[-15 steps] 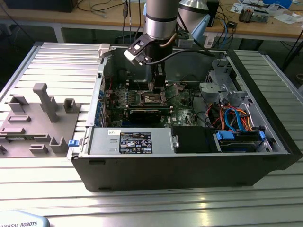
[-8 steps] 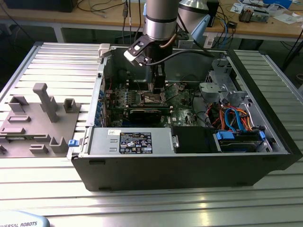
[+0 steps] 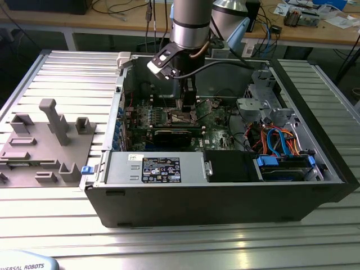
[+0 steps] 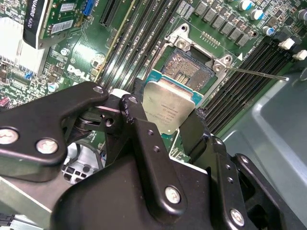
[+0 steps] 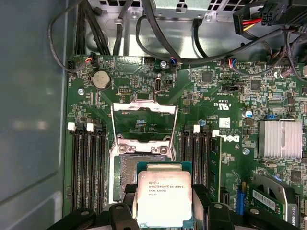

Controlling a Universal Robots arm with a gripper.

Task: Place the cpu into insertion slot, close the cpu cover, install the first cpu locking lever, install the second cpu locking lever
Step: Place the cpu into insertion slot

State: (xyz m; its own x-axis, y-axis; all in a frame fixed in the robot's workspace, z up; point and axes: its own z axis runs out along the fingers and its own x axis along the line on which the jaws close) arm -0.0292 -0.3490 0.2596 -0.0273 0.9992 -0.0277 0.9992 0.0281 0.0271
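bench: grey fixture block by its edge on the exterior view's left, open computer case mid-bench | tool inside case, pinching cpu by opposite edges | cpu flat, silver top up, partly over insertion slot, contact unclear | cpu cover stands raised on slot's side away from tool, slot contacts exposed

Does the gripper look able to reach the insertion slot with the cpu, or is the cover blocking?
Probably yes. The cpu cover stands swung open, the insertion slot lies bare, and the gripper holds the cpu close by it with nothing between them.
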